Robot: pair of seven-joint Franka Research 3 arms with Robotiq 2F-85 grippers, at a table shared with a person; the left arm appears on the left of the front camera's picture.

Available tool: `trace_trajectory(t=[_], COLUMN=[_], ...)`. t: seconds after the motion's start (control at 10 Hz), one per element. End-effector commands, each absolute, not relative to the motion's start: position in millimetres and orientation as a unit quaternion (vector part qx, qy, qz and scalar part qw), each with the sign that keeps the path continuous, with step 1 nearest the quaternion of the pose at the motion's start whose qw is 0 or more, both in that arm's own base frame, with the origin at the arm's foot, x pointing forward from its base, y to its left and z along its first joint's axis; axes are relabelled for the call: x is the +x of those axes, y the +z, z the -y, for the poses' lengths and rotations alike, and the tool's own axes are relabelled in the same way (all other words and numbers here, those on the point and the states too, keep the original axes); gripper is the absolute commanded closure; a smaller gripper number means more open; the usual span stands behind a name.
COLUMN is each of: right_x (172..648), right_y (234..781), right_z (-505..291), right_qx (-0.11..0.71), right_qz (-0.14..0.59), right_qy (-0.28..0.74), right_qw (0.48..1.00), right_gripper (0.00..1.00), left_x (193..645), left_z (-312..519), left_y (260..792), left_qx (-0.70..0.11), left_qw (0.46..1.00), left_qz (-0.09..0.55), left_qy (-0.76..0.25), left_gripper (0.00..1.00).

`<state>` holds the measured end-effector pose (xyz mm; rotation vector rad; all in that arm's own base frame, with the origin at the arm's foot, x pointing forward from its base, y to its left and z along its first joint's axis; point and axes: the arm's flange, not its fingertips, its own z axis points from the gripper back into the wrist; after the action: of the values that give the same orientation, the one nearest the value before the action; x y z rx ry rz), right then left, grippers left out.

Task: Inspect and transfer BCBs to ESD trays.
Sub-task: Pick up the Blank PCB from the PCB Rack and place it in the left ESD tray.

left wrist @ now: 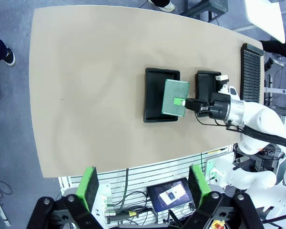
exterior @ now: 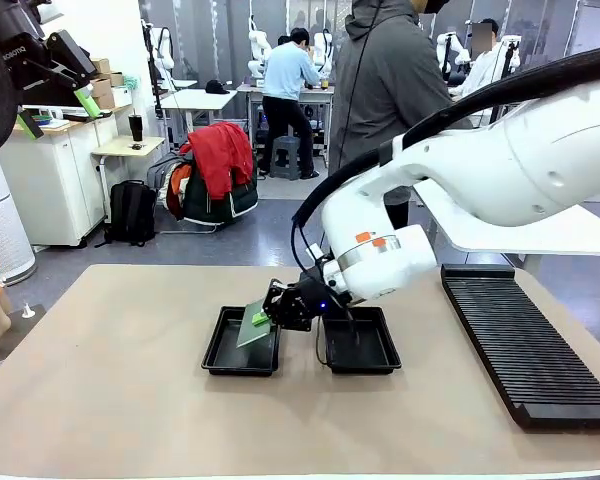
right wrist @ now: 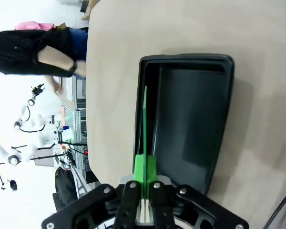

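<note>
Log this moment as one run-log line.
right gripper: shut on BCB | BCB: tilted over left ESD tray | left gripper: open, up high

- BCB (exterior: 252,328): thin green rectangular board, tilted, clamped at one edge between the right gripper's (exterior: 263,318) fingers and projecting ahead of the fingertips.
- First ESD tray (exterior: 218,358): shallow, black, raised rim, flat beneath the held board.
- Second ESD tray (exterior: 390,360): identical, just beside the first, behind the fingertips under the wrist.

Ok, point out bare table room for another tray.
Widest free patch: beige tabletop left of the left shallow black plastic tray. Also the strip between the right black tray and the long black ribbed rack. Crowded: the trays, where the right gripper holds a thin green circuit board.
</note>
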<state>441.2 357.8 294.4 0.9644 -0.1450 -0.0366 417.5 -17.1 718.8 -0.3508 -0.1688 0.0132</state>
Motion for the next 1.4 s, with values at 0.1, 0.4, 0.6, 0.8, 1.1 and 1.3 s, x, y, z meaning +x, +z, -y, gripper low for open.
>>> trace_trajectory(t=[0.1, 0.4, 0.6, 0.8, 1.1, 1.3], right_x=[449, 456, 457, 460, 453, 453], right_y=[272, 267, 264, 262, 260, 260], right_z=[-382, -397, -402, -403, -396, -396], right_qx=[0.457, 0.45, 0.44, 0.424, 0.444, 0.444], right_qz=[0.087, 0.068, 0.058, 0.044, 0.048, 0.048], right_qy=[-0.032, -0.045, -0.05, -0.06, -0.048, -0.048], right_qw=[0.885, 0.889, 0.895, 0.902, 0.893, 0.893], right_gripper=[0.97, 0.97, 0.97, 0.97, 0.97, 0.97], left_x=[416, 416, 416, 416, 416, 416], left_z=[15, 15, 15, 15, 15, 15], left_y=[718, 718, 718, 718, 718, 718], left_qx=[-0.168, -0.168, -0.168, -0.168, -0.168, -0.168], left_qw=[0.982, 0.982, 0.982, 0.982, 0.982, 0.982], left_qz=[0.083, 0.083, 0.083, 0.083, 0.083, 0.083], left_qy=[0.006, 0.006, 0.006, 0.006, 0.006, 0.006], left_gripper=[0.0, 0.0, 0.0, 0.0, 0.0, 0.0])
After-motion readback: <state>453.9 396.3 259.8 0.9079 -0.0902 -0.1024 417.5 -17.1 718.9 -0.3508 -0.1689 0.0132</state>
